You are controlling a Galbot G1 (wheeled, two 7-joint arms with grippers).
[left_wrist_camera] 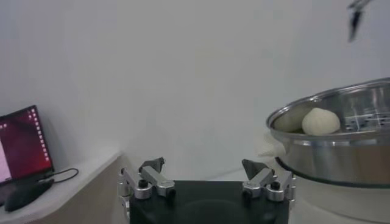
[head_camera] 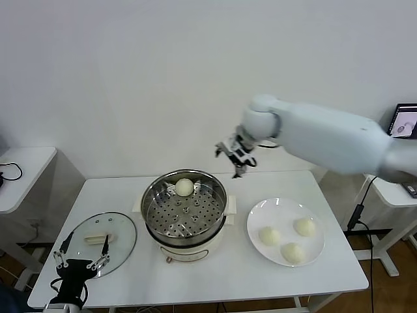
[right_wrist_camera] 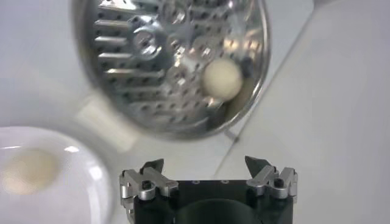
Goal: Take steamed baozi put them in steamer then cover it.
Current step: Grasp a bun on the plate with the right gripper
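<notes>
My right gripper [head_camera: 236,158] hangs empty above the far rim of the steamer [head_camera: 185,210], fingers [right_wrist_camera: 152,167] apart, with nothing between them; my left gripper [head_camera: 83,252] waits raised at the near left corner of the table [head_camera: 215,274], fingers also apart, higher than the cover [head_camera: 101,238], which lies flat there with its bar handle up. The count: four baozi in all, one bun [head_camera: 184,187] already resting on the perforated floor near the far wall of the steamer, and three [head_camera: 293,252] on the plate [head_camera: 285,231] to the right of the pot; one steamer, one cover, one plate. What worries me most is the soft dough: if I close too hard on the next bun I will likely dent or tear it, and if I close too lightly it may slip out on the way over the rim. The three on the plate sit near each other, so coming down between them I could nudge a neighbour and roll it off the plate. Dropping a bun on top of the one already inside would probably leave a heap that keeps the cover from seating. And when my left side lifts the cover, the handle is narrow and the glass looks slick; a skewed grip could tip it against the pot.
</notes>
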